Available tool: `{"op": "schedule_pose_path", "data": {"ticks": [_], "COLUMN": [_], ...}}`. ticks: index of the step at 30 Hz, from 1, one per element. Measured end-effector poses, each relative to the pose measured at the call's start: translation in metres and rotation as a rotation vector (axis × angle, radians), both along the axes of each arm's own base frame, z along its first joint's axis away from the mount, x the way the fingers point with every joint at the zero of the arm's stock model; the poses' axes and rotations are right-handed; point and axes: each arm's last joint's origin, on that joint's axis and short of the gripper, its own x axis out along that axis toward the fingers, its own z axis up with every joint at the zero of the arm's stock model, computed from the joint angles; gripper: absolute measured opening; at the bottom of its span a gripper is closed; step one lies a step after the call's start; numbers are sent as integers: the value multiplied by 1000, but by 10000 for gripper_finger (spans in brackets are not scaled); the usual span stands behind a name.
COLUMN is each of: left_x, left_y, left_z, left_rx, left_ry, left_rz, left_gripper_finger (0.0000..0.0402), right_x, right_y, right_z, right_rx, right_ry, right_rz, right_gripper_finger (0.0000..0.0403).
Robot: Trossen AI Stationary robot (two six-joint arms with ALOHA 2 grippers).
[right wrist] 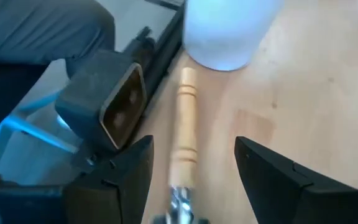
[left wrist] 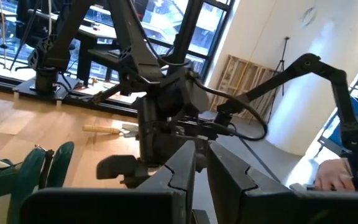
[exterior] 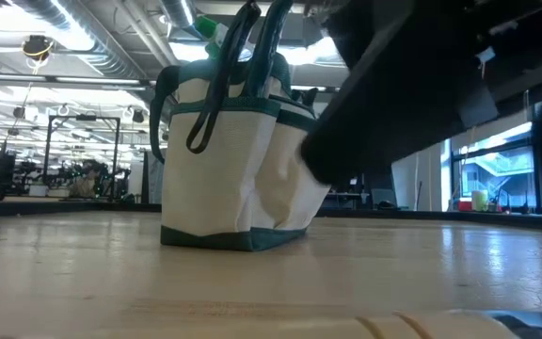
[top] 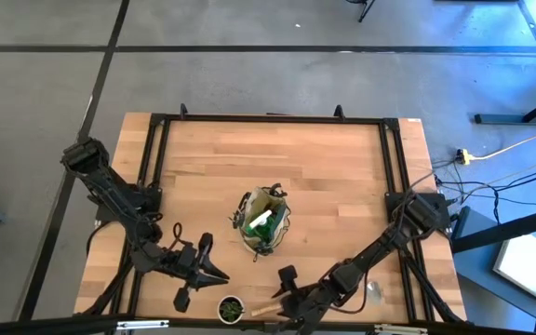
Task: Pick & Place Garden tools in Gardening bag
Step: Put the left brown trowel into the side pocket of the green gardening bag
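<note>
My right pincer stands part open, low over the bench, with a wooden-handled tool lying between its two fingers; nothing is gripped, and the handle runs up the middle of the right wrist view toward a pale round pot at the top edge. A small camera block sits just left of the handle there. In the high view this pincer is at the bottom centre of the frame, with the tool just to its left and a white pot with a green plant beside that.

My left pincer is closed, its fingers pressed together and holding nothing. In the high view it sits lower left of centre, apart from the bag. Through the left wrist view I see the right arm ahead, and the same wooden handle lying on the bench beyond it. A person's hand shows at the right edge of that view.

The bag stands upright in the middle of the bench, between the two arms, with a green bottle with a white top in its mouth. In the low view the bag fills the centre left, its dark handles rising to the top edge, and the right arm crosses the upper right.

A black tool lies near the bottom left of the bench, by the left pincer; I cannot tell what kind it is.
</note>
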Motion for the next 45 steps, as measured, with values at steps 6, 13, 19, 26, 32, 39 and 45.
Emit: {"op": "schedule_pose_path", "data": {"ticks": [6,13,19,26,32,39,45], "left_x": [1,0,0,0,0,0,0], "left_y": [-1,-3,-3,-3,-3,-3,-3], "left_z": [-2,-3,-3,-3,-3,-3,-3], "left_rx": [-7,-10,-18,-17,-17,-16,-16], "left_ry": [3,3,4,4,5,5,5], "left_rz": [11,11,13,14,15,15,15], "left_gripper_finger": [33,33,33,33,33,33,33], "right_x": [7,3,4,6,7,9,10], "right_y": [7,5,5,5,5,4,3], "right_z": [2,-2,-6,-23,-23,-21,-21], "right_rx": [-27,-13,-6,3,-4,-5,-9], "right_ry": [50,134,141,171,153,154,154], "right_rz": [7,-38,-49,-75,-85,-86,-92], "right_gripper_finger": [226,226,226,226,211,164,126]}}
